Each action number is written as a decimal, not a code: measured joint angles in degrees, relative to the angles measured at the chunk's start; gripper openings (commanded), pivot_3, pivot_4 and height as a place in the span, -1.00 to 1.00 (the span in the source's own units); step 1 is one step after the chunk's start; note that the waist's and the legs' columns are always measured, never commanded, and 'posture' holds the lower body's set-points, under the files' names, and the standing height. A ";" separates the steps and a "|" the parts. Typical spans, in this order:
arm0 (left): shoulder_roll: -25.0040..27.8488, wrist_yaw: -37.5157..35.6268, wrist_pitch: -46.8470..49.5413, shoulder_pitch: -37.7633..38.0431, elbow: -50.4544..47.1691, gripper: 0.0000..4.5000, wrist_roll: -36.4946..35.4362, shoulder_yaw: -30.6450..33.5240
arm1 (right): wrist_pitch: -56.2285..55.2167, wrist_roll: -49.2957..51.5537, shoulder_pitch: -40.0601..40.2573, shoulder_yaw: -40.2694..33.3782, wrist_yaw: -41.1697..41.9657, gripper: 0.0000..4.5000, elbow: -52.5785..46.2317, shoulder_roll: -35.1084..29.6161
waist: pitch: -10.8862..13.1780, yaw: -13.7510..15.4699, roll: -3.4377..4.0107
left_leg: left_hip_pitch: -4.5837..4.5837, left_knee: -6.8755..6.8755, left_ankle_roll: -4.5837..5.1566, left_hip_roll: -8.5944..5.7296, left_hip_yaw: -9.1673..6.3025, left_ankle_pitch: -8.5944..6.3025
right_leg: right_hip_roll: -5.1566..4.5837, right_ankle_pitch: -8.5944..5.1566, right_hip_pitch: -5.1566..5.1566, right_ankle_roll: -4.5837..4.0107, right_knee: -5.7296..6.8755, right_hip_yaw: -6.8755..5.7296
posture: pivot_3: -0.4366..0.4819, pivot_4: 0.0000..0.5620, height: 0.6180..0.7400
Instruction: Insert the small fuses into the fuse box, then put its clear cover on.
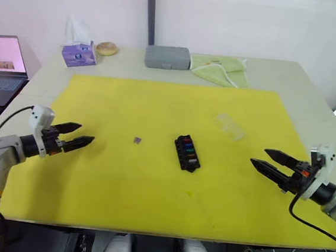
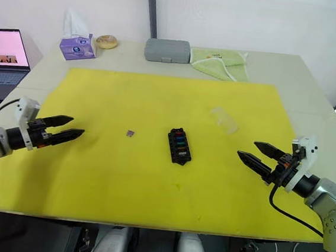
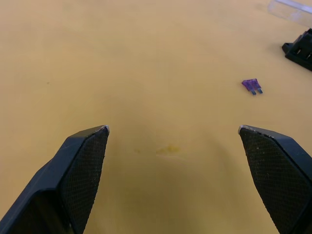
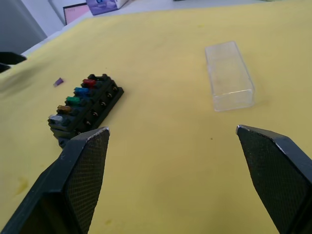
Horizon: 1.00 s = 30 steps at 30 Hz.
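Observation:
The black fuse box (image 1: 187, 153) lies mid-mat with several small fuses standing in its slots: red (image 4: 89, 83), blue, green, orange and grey. One purple fuse (image 1: 137, 140) lies loose on the yellow mat, left of the box (image 4: 83, 108). The clear cover (image 1: 230, 125) rests on the mat to the box's far right, apart from it. My left gripper (image 1: 79, 135) hovers open at the mat's left side, well left of the purple fuse (image 3: 252, 86). At the right, my right gripper (image 1: 265, 158) is open and empty, pointing toward the box.
A yellow mat (image 1: 122, 104) covers the table. Along the far edge stand a grey case (image 1: 167, 57), a green cloth (image 1: 219, 68), a tissue box (image 1: 78, 53) and a round bun-like thing (image 1: 107, 48). A laptop (image 1: 4, 62) sits off the table's left.

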 measured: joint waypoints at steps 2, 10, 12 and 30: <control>-0.37 -0.83 -0.44 -1.37 1.20 1.00 0.53 -0.68 | -0.06 -0.03 0.30 -0.02 -0.94 0.99 -0.09 -0.49 | 0.00 0.01 -0.01 | -0.01 -0.01 0.00 0.00 -0.01 0.00 | 0.00 0.00 -0.01 0.00 0.01 0.00 | -0.05 -0.47 1.00; -1.85 -2.90 -0.57 -3.66 1.33 1.00 2.17 -2.97 | 1.64 1.40 2.48 1.65 -4.60 0.99 -5.95 -0.68 | 0.01 -0.01 -0.02 | -0.01 0.00 0.00 0.01 -0.04 0.00 | 0.01 0.00 0.00 0.01 0.02 -0.01 | -0.05 -0.47 1.00; -1.84 -3.42 -0.17 -3.74 0.78 1.00 2.19 -2.97 | 2.63 2.35 2.47 2.81 -5.20 0.99 -7.76 -0.70 | 0.01 -0.05 -0.02 | 0.00 -0.01 0.01 0.01 -0.06 0.00 | 0.02 0.00 0.00 0.00 0.03 -0.01 | -0.05 -0.47 1.00; -1.99 -0.73 12.52 1.61 -26.84 1.00 -5.29 -2.59 | 15.13 -1.44 5.09 26.76 -46.11 0.99 -37.58 21.08 | -0.04 0.13 -0.05 | -0.55 0.13 -0.09 -0.03 -0.53 0.06 | -0.09 0.00 -0.35 0.00 0.06 -0.16 | -0.05 -0.47 1.00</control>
